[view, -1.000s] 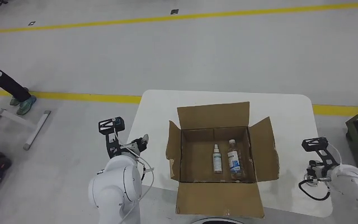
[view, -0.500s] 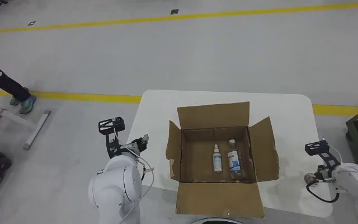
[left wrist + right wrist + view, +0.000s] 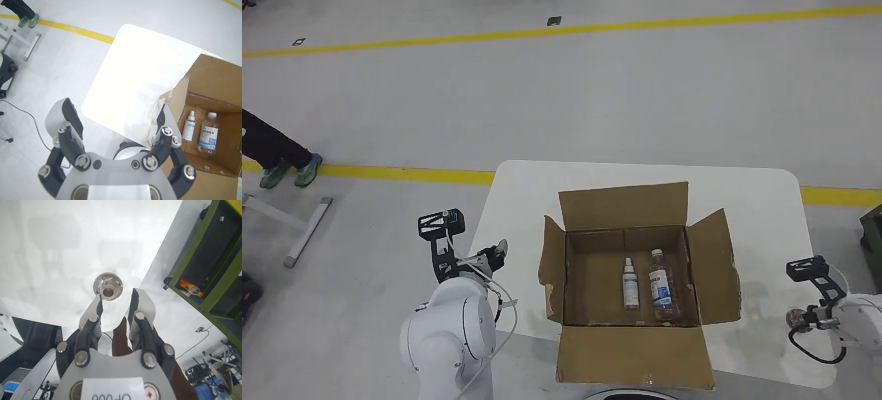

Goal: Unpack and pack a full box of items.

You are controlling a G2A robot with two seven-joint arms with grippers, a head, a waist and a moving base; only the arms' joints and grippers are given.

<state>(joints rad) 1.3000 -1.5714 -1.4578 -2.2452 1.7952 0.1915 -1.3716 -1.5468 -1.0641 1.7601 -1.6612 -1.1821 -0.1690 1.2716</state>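
An open cardboard box [image 3: 637, 206] stands in the middle of the white table [image 3: 532, 195]. On its floor lie a small white spray bottle [image 3: 630, 284] [image 3: 189, 126] and a clear bottle with a white cap [image 3: 660, 285] [image 3: 209, 134], side by side. My left gripper [image 3: 115, 109] [image 3: 492, 256] hangs open and holds nothing, off the table's left edge, with the box's [image 3: 209, 75] left flap close by. My right gripper [image 3: 117, 294] [image 3: 798, 316] is open low over the table's right near corner. A small metal flange [image 3: 107, 289] lies on the table just beyond its fingertips.
A green rack [image 3: 191, 247] stands on the floor right of the table, with an orange bottle [image 3: 190, 288] on its shelf. The box's flaps are spread out on all sides. A white stand's foot [image 3: 304, 232] is on the floor far left.
My right arm has drawn back a little toward the table's near right corner. The left arm and the box contents have not moved.
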